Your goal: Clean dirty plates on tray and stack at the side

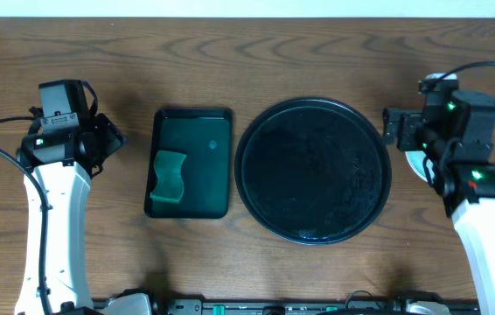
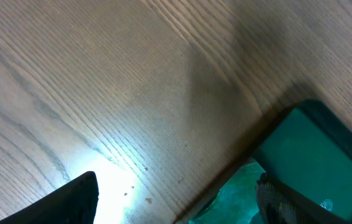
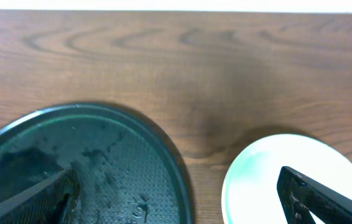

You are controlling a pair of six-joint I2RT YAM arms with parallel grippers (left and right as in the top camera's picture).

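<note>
The round black tray (image 1: 313,171) sits right of centre with nothing on it; its wet, textured floor shows in the right wrist view (image 3: 89,168). A white to pale mint plate (image 3: 269,180) lies on the table just right of the tray. From overhead only slivers of it (image 1: 414,164) show under my right arm, so I cannot tell how many plates are stacked there. My right gripper (image 3: 182,205) is open and empty, spanning the gap between the tray's rim and the plate; overhead it is at the tray's right edge (image 1: 393,129). My left gripper (image 2: 176,208) is open and empty over bare table.
A dark green rectangular tray (image 1: 204,131) lies left of the black tray with a green sponge (image 1: 169,175) in it. Its corner (image 2: 319,149) and the sponge (image 2: 238,193) show in the left wrist view. The left gripper (image 1: 112,140) hovers left of it.
</note>
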